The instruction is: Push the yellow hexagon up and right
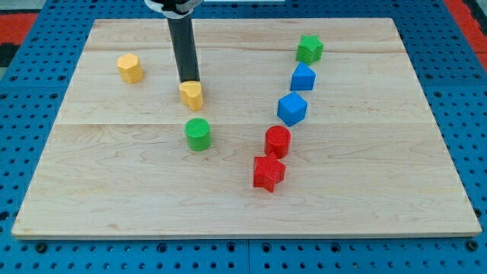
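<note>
The yellow hexagon (130,68) sits at the upper left of the wooden board (114,190). My rod comes down from the view's top, and my tip (189,81) rests against the upper edge of a second yellow block, heart-like in shape (192,96). The tip is to the right of and slightly below the yellow hexagon, well apart from it.
A green cylinder (198,134) lies just below the yellow heart. On the right, a line runs downward: a green star (309,49), a blue triangle (302,78), a blue cube (292,109), a red cylinder (278,141) and a red star (268,172).
</note>
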`<state>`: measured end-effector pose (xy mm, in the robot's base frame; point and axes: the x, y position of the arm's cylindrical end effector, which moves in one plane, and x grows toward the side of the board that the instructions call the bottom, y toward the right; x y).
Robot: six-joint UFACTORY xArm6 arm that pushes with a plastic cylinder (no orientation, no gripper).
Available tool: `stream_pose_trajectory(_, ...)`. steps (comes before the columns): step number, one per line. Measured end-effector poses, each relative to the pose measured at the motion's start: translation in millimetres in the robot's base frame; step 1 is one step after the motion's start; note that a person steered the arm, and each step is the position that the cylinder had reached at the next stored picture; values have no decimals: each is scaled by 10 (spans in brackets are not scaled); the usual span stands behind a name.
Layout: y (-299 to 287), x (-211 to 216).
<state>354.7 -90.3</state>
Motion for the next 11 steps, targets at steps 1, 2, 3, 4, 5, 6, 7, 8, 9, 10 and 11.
stream_pose_trajectory(1, -444, -71)
stream_pose_trajectory(2, -606, -57)
stream_pose_trajectory(3, -698, 172)
stream_pose_trajectory(4, -1118, 244)
stream_pose_trajectory(5, -1343, 138)
stream_pose_trajectory(6, -1402, -122)
stream_pose_trajectory(7, -1435, -149)
stream_pose_trajectory(8, -1076, -179)
stream_pose_trajectory(9, -802, -274)
stream_pose_trajectory(10, -681, -393)
stream_pose_trajectory(11, -465, -423)
